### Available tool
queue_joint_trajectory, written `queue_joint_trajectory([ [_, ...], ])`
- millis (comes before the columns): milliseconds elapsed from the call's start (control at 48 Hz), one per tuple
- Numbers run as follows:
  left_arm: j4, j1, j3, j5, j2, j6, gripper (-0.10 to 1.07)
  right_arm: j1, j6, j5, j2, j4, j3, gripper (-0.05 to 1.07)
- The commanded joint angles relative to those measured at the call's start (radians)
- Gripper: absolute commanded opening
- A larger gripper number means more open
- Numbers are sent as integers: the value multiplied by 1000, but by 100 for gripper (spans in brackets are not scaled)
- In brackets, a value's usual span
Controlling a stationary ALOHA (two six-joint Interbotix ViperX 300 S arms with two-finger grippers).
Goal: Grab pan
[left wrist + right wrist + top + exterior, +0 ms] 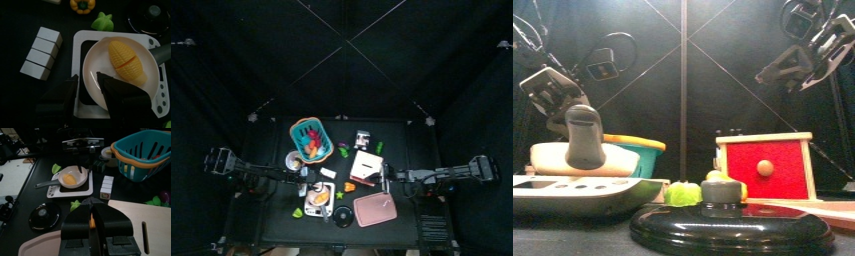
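From above, the pan (318,196) is sitting at the lower left of the surface (398,160), on a white toy stove. My left pincer (302,183) is hovering just above it; my right arm is resting at the right edge.

From the front, the pan's (580,158) dark handle is standing up at the left, behind a black lid (727,225) in the foreground. If I am coming down carelessly, I am risking a knock on that handle.

In my left wrist view, my left pincer (89,80) is standing wide over the pan's (100,60) rim, with a corn cob (129,61) inside. Closing here, I am likely pinching the thin rim and tipping the corn out, or dragging the stove (157,95).

In my right wrist view, my right pincer (92,220) is looking narrow, nearly shut, holding nothing; the pan (70,178) is lying in the upper left.

I am reading no labels or writing anywhere.
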Motion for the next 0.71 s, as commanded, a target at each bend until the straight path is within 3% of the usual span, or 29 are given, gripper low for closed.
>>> queue_joint_trajectory([
  [0, 2, 9, -26, -3, 6, 2, 75, 2, 0, -9, 3, 2, -26, 1],
  [312, 2, 9, -37, 5, 40, 2, 69, 2, 0, -8, 6, 2, -26, 1],
  [688, 0, 9, -67, 106, 43, 2, 45, 2, 0, -8, 6, 2, -25, 1],
])
